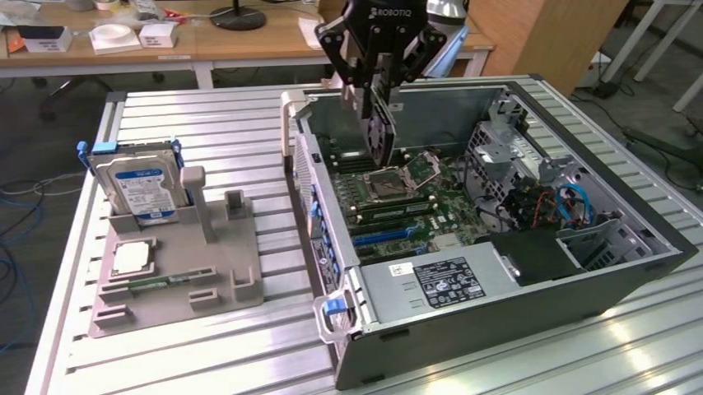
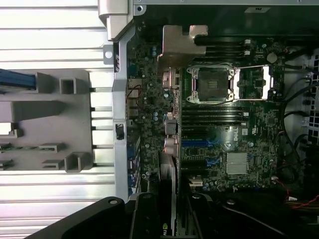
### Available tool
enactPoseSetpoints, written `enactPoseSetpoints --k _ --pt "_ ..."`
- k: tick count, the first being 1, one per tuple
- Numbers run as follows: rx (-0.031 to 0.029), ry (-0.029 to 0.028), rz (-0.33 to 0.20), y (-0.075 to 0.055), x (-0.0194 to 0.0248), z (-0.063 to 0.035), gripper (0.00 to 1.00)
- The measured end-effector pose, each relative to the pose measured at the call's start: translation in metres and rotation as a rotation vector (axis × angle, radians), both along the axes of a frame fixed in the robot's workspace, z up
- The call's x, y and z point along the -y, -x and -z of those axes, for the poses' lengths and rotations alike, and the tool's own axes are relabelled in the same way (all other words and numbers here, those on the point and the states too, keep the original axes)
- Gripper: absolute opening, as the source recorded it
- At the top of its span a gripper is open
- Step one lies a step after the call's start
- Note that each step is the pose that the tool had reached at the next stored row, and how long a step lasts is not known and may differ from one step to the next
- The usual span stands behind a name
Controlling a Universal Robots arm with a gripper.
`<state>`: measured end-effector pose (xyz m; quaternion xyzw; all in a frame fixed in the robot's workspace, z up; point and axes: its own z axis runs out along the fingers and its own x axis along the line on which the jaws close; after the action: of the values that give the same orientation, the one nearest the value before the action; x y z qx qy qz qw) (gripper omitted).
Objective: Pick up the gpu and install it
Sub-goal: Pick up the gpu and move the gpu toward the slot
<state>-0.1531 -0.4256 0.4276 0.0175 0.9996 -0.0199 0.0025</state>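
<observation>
Towards the exterior view's left edge of the slatted worktop, a grey holder is seen, with a hard drive stood upright in it and a small square chip laid flat nearer the front edge. Further right, the claw is seen closed narrowly on the gpu, which is held on edge by its upper part, clamped across its two faces, inside the open computer case. The card hangs over the motherboard on the expansion-slot side, away from the case's far wall and the processor socket. Whether its lower edge touches the board cannot be told. In the wrist view the gpu is seen edge-on between the dark fingers. The card is judged to be light and stiff but fragile: its flat faces are smooth and may slip under a weak grip, while bare components and the contact edge could be damaged by pressure. A hold across the faces near the upper edge, well away from the contacts and the metal bracket, is judged soundest. At the exterior view's right, the power supply and loose cables lie within the case.
</observation>
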Motion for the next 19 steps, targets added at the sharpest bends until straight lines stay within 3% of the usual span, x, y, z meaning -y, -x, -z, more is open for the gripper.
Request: enactPoseSetpoints --k 2,4,5,19 --pt "0.0000 0.0026 0.000 -0.001 0.0000 0.0000 0.26" --pt "0.0001 0.0109 0.000 -0.003 0.0000 0.0000 0.26" --pt "0.0000 0.0125 0.000 -0.003 0.0000 0.0000 0.26" --pt "0.0000 0.0128 0.000 -0.014 0.0000 0.0000 0.26"
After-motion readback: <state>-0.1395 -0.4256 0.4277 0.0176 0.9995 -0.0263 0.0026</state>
